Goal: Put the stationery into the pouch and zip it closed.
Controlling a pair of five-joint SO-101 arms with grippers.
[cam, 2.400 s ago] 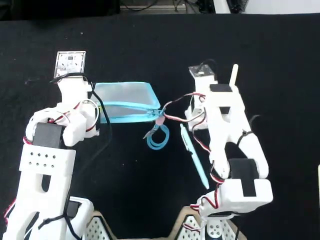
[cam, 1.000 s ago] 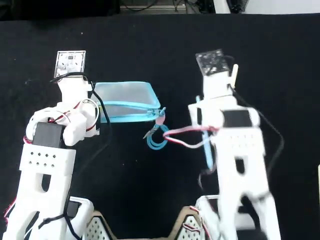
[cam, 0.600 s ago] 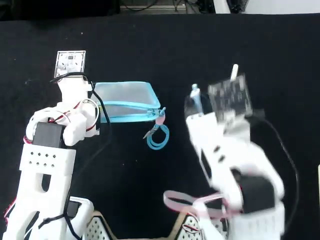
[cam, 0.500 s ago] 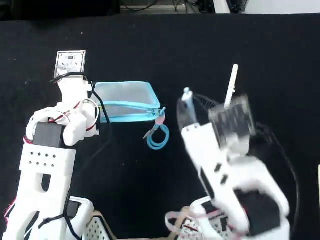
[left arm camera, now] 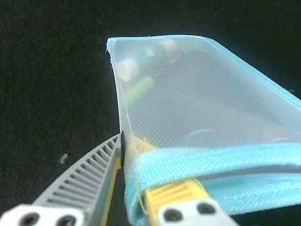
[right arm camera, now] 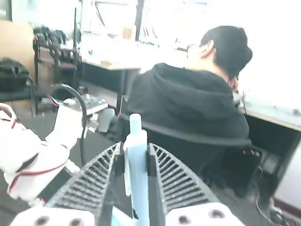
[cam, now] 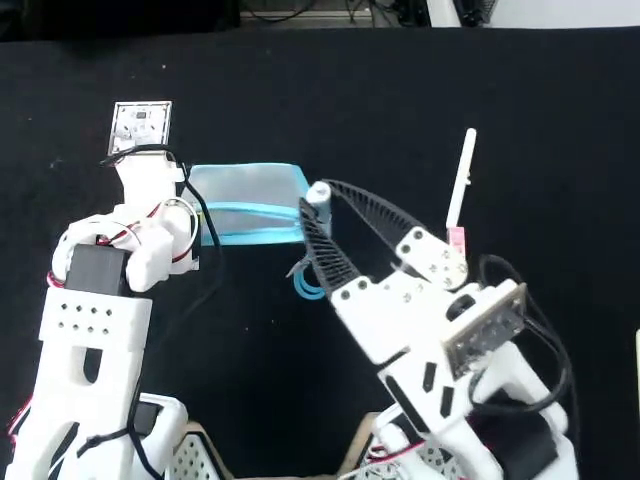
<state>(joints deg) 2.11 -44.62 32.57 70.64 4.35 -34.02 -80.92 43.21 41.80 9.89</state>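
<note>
I now have the pen [right arm camera: 138, 165] lifted off the table [cam: 540, 90], pinched in the right jaws at the pouch [cam: 250, 188] mouth, ready to insert; left jaws clamp the pouch edge.

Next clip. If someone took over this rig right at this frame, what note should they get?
Left claw: shut on one end of the pouch.
Right claw: shut on the light blue pen, raised, pen tip by the pouch's other end.
White pen: lying on the table, apart from the pouch, beyond the right arm.
Done: a few items show through the pouch's mesh.
Left: light blue pen in, white pen in, then zip the pouch closed.
</note>
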